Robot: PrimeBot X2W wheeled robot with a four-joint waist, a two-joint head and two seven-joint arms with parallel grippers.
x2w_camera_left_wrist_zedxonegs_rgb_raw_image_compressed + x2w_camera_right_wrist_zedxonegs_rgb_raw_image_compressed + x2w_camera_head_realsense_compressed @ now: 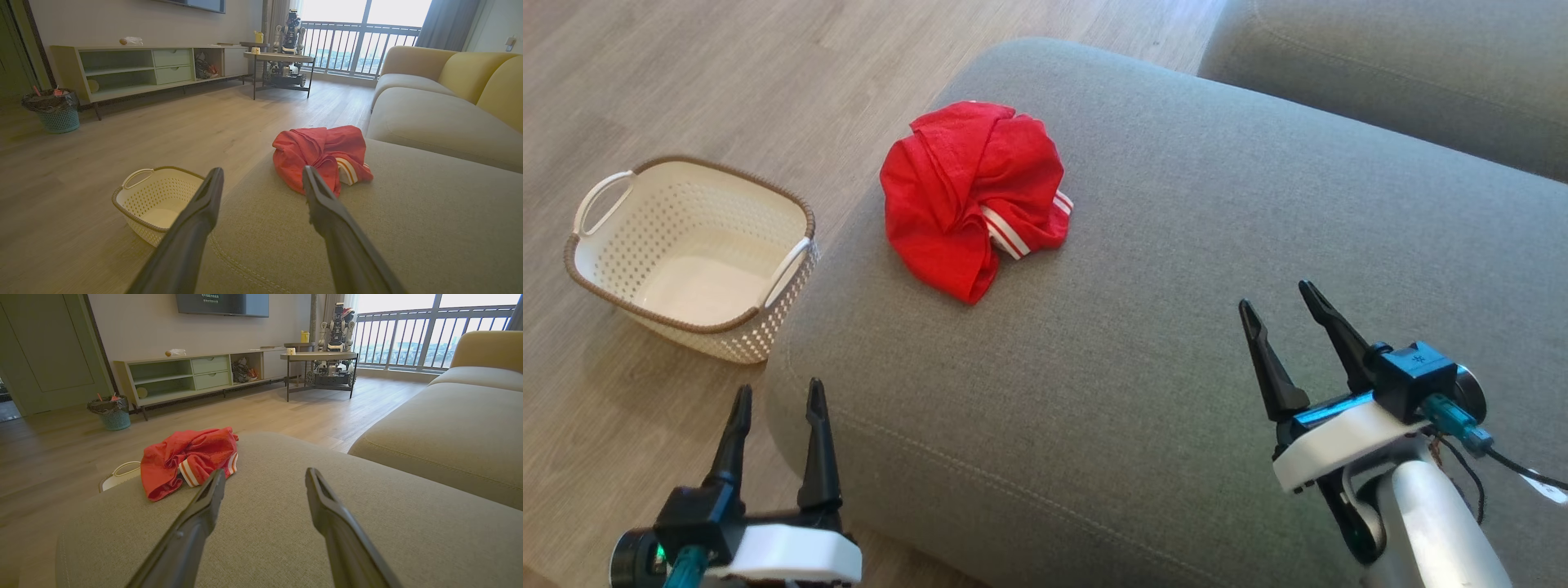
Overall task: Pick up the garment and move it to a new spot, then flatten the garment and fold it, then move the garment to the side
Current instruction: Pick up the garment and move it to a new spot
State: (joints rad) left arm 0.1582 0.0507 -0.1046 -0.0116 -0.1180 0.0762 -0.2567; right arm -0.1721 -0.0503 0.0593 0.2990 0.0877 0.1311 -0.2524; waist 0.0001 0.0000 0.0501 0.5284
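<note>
The left gripper [778,388] hangs with its two dark fingers spread wide and nothing between them, at the near left corner of a grey cushion [1176,269]. In the left wrist view one finger lines up with the floor side of the cushion's edge and the other with the cushion itself.

Ahead of this gripper and a little to its right lies the red garment [964,188]. It is crumpled in a heap on the cushion, well apart from the fingertips, with a white-striped band showing on the side that faces the grippers. Ahead and to the gripper's left, a cream basket [805,214] with a brown rim and two handles stands on the wooden floor [686,73], just beside the cushion's edge.

The right gripper [1276,296] is also wide open and grips nothing. It hovers over the near part of the cushion, with the garment ahead and well to its left. Ahead and to its right is a second sofa seat [1405,57].

Farther off in the right wrist view, a low cabinet [192,373] stands against the wall, with a small bin [112,416] at its left end and a small table [318,357] near the railing.
</note>
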